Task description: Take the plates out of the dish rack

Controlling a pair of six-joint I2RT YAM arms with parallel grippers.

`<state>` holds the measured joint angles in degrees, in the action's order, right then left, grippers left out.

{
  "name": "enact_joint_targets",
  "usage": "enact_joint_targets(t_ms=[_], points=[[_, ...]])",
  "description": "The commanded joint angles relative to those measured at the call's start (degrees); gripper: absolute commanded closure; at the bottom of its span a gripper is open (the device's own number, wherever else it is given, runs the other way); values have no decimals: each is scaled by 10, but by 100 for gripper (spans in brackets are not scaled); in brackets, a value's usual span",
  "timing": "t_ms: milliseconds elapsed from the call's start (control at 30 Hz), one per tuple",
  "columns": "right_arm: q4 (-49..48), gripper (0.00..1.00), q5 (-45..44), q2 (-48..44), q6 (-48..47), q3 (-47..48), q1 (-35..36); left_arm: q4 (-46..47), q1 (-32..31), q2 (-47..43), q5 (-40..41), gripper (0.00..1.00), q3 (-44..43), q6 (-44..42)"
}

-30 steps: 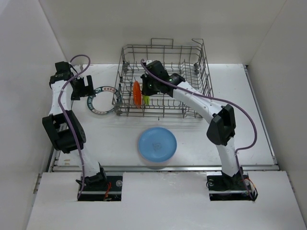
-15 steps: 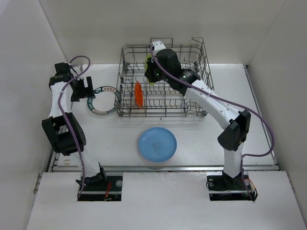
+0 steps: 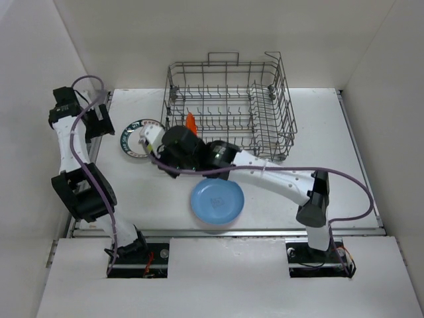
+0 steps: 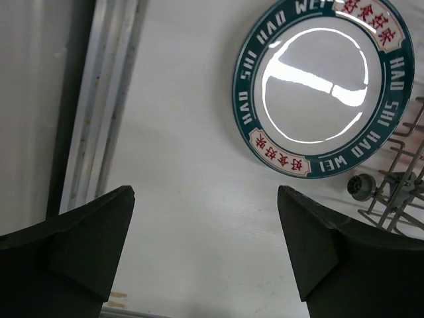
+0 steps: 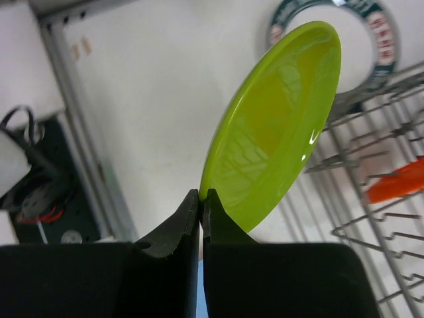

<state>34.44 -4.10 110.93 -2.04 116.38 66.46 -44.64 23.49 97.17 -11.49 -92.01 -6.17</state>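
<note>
arms [image 3: 271, 177]: white links, black joints | cables [image 3: 351, 176]: purple | pincer fingers [image 4: 86, 252]: black, wedge-shaped

Everything's looking bright and evenly lit from overhead, white table [image 3: 358, 132] nearly washing out in the top view. Big glare streaks are bouncing off the teal-rim plate [image 4: 322, 86], upper right of the left wrist frame, and a tiny glint is sitting on the green plate [image 5: 278, 126]. Dark fingers [image 4: 73, 245] below are looking soft.

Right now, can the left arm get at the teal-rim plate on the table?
Probably yes. The left hand is open, just beside the teal-rim plate, which lies flat, uncovered. The right hand, shut on the green plate, is close and may crowd it.
</note>
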Motion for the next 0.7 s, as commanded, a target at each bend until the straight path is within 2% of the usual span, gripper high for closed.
enact_joint_targets(t_ms=[0, 167, 367, 533, 633, 667], points=[[38, 100, -24, 20, -47, -4, 34, -25, 27, -52, -16, 12, -41, 26], [38, 100, -24, 59, -53, -31, 72, -32, 39, -88, -16, 12, -21, 19], [18, 100, -41, 133, -47, -42, 77, -26, 39, -134, -16, 10, 7, 1], [18, 99, -57, 190, -30, 4, 77, -39, 39, -134, -38, 10, -12, -4], [18, 86, -4, 198, -24, 10, 77, -45, 39, -134, -43, 10, -25, -4], [18, 76, 11, 198, -19, 10, 77, -45, 39, -134, -43, 10, -25, -4]])
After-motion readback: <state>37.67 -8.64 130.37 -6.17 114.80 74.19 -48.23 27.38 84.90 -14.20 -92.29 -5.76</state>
